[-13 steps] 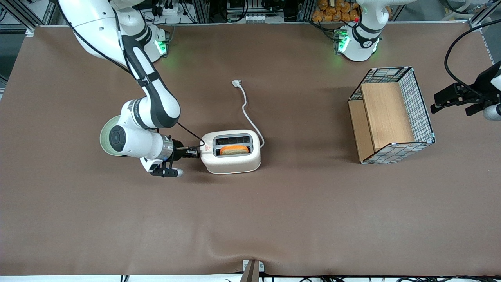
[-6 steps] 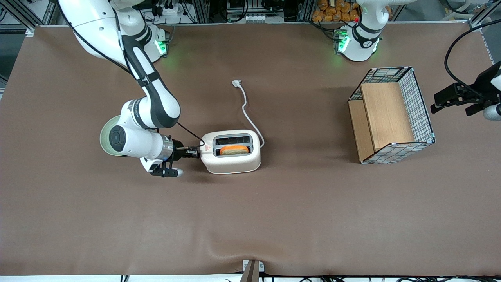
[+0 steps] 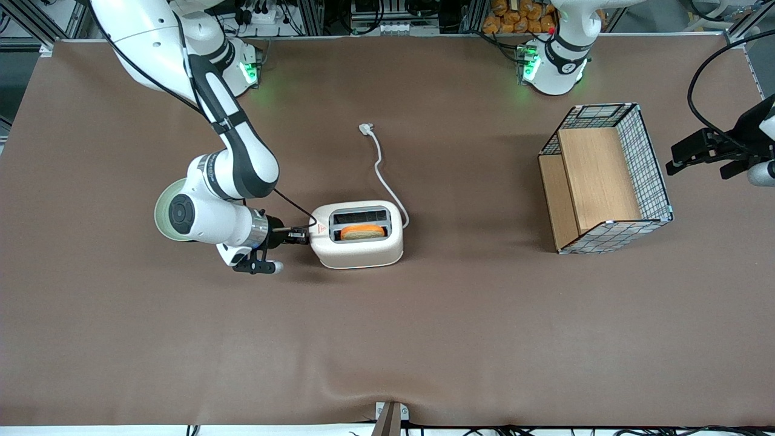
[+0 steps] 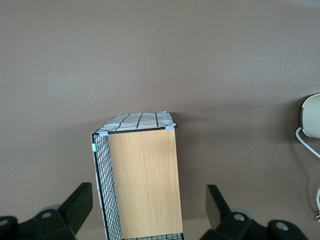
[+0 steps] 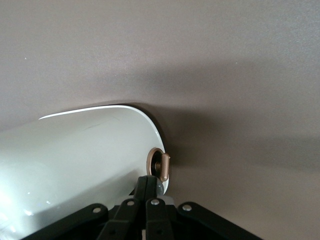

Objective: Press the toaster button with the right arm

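Pressing at the toaster's [image 3: 358, 234] logo end, the gripper [image 3: 301, 237] has its fingers drawn together into one narrow tip.

Seen from the front, the right arm [image 3: 213, 181] reaches low across the brown table [image 3: 424, 339] and the gripper's tip meets the narrow end of the toaster, just beside the red logo [image 3: 320, 228]. From the right wrist camera the two fingers [image 5: 146, 192] lie side by side with no gap, right up against the toaster's [image 5: 75, 160] rounded wall, and the button [image 5: 163, 166] sticks out of its ring just past the fingertips; contact with it cannot be told. A slice of toast [image 3: 362, 232] sits in the slot nearer the front camera. A white cord [image 3: 382, 172] trails from the toaster's end away from the gripper. A mesh box [image 3: 605, 178] lies well apart, toward the parked arm's end.
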You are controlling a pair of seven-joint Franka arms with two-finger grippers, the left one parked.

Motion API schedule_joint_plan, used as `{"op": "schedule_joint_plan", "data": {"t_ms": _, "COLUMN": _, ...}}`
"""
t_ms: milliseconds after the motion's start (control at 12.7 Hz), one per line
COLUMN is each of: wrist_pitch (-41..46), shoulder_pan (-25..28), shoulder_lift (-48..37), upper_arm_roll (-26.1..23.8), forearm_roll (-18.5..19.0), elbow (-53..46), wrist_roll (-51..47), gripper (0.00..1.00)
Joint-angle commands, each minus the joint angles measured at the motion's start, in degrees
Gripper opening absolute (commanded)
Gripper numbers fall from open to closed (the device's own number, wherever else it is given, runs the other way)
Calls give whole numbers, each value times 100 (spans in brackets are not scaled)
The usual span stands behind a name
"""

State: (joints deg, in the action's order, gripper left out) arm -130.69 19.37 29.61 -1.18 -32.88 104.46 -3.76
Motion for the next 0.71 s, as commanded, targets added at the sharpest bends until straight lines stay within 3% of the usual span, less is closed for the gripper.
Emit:
{"op": "schedule_joint_plan", "data": {"t_ms": 0, "wrist_pitch": -115, "shoulder_pan": 67, "shoulder_lift": 142, "upper_arm_roll": 12, "forearm_roll": -219, "elbow": -5, "wrist_roll": 235, "gripper": 0}}
{"op": "schedule_joint_plan", "data": {"t_ms": 550, "wrist_pitch": 1044, "shoulder_pan": -310, "shoulder_lift": 63, "upper_arm_roll": 38, "forearm_roll": -210, "elbow": -680, "wrist_roll": 183, "gripper": 0}}
{"op": "schedule_joint_plan", "data": {"t_ms": 629, "wrist_pitch": 1228, "shoulder_pan": -398, "shoulder_lift": 63, "upper_arm_roll": 47, "forearm_roll": -202, "elbow": -847, "wrist_roll": 174, "gripper": 22}}
